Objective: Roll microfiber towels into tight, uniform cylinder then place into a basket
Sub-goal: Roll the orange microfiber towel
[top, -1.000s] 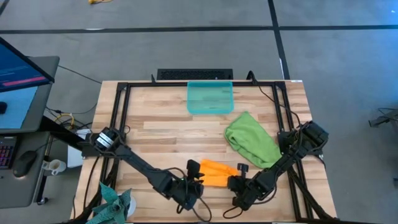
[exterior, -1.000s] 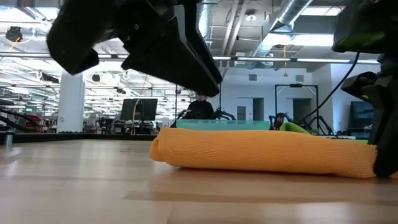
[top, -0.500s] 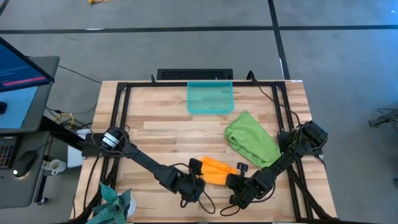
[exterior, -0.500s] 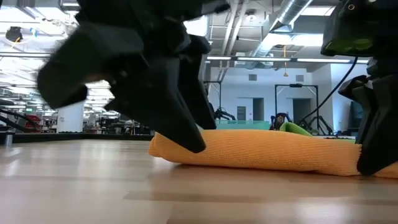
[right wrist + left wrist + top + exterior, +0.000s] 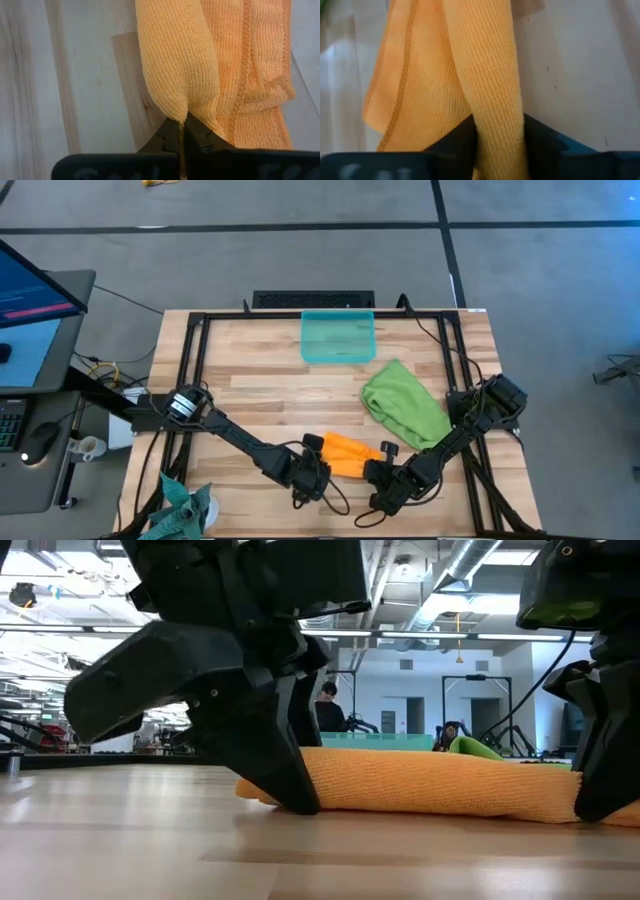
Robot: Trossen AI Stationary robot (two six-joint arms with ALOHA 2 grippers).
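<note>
Two end effectors gripped the orange towel [image 5: 350, 457] on the desk's near edge | left end effector [image 5: 498, 135] straddled roll, right end effector [image 5: 181, 131] pinched its end | advice: roll evenly, keeping both ends level and taut.

High view: I look straight down on the whole table [image 5: 250, 380], both arms included. Low view: I sit at tabletop height, very near the orange towel [image 5: 440, 785], facing level across it into the room behind. Left wrist view: close over one end of that towel [image 5: 490, 80]; right wrist view: close over the other end [image 5: 180, 65]. All four views share the orange towel [image 5: 350, 456] near the table's front edge.
</note>
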